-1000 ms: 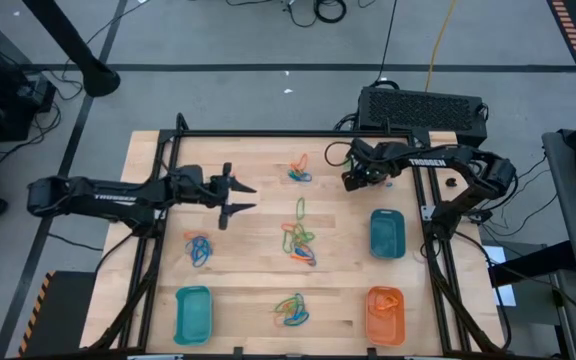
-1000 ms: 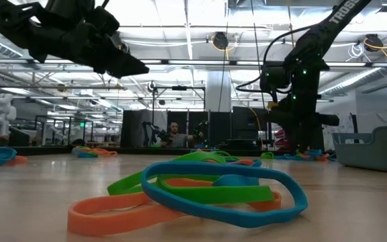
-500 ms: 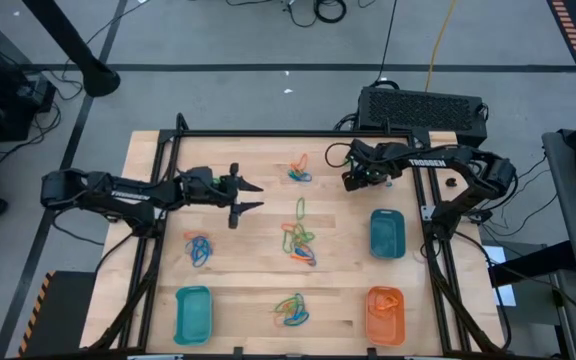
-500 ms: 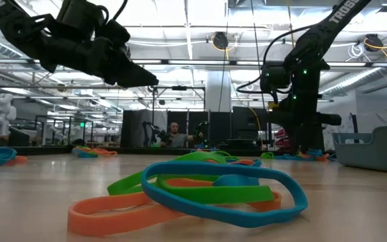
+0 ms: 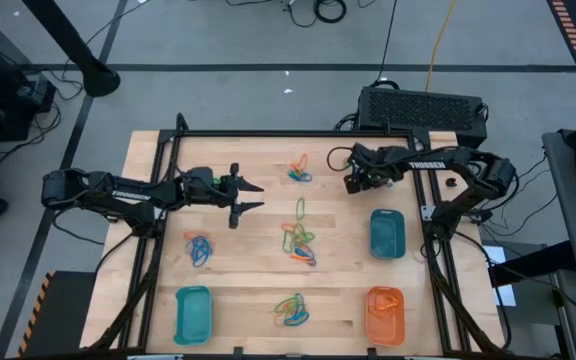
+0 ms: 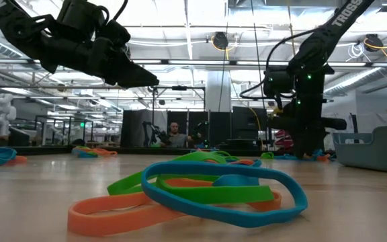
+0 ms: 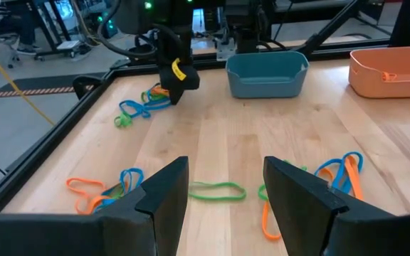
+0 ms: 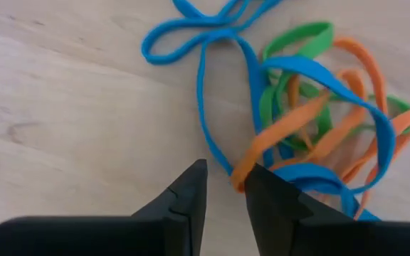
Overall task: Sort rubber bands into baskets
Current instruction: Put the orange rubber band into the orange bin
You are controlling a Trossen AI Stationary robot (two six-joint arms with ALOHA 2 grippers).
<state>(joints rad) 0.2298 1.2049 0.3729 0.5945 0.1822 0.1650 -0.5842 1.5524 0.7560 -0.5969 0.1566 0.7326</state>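
Note:
Rubber bands lie in several tangles on the wooden table: far middle (image 5: 299, 170), far right, centre (image 5: 301, 238), left (image 5: 200, 250) and near middle (image 5: 291, 310). The baskets are two teal ones (image 5: 387, 233) (image 5: 194, 313) and an orange one (image 5: 386, 313). My right gripper (image 8: 225, 186) points down at the far-right tangle, its fingers a narrow gap apart. A blue strand (image 8: 212, 142) and an orange loop's end (image 8: 242, 178) run into that gap. My left gripper (image 5: 245, 197) hangs open above the table's left half, nothing between its fingers (image 7: 226, 192). My right gripper comes from above, fingers pointing down, one on each side of the blue strand (image 8: 223, 169) at the tangle's edge. The orange loop's end lies against one fingertip (image 8: 256, 186). The bands lie flat on the table. Whether the fingers pinch the strand I cannot tell.
A black box (image 5: 423, 108) sits beyond the far edge and black frame rails (image 5: 268, 134) border the table. Bare wood lies between the tangles and around the left tangle.
My left gripper has sunk a little and moved slightly toward the table's middle, staying open, then kept still. My right gripper has stayed over the far-right tangle.

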